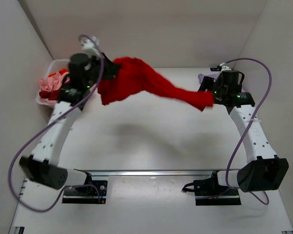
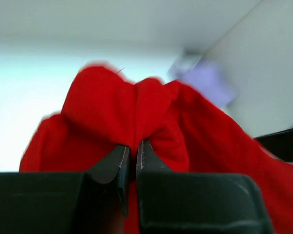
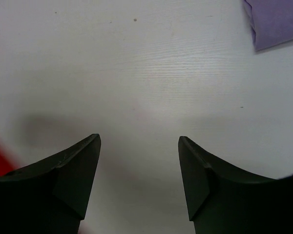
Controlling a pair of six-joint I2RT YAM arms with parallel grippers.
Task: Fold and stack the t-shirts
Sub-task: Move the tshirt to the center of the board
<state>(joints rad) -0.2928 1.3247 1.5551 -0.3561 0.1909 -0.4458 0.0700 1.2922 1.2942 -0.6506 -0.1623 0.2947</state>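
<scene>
Top view, red t-shirt (image 1: 146, 85) aloft, left gripper (image 1: 111, 68) clamped on one end, right gripper (image 1: 210, 95) spread apart beside the other.

From above, the stretched t-shirt (image 1: 146, 85) spans the upper middle of the frame over the table (image 1: 151, 146), from the left gripper (image 1: 109, 68) at upper left to the right gripper (image 1: 210, 95) at right. A bin (image 1: 41, 101) at the far left edge holds heaped t-shirts (image 1: 51, 85). A folded t-shirt (image 1: 203, 78) lies on the table just above the right gripper.
</scene>
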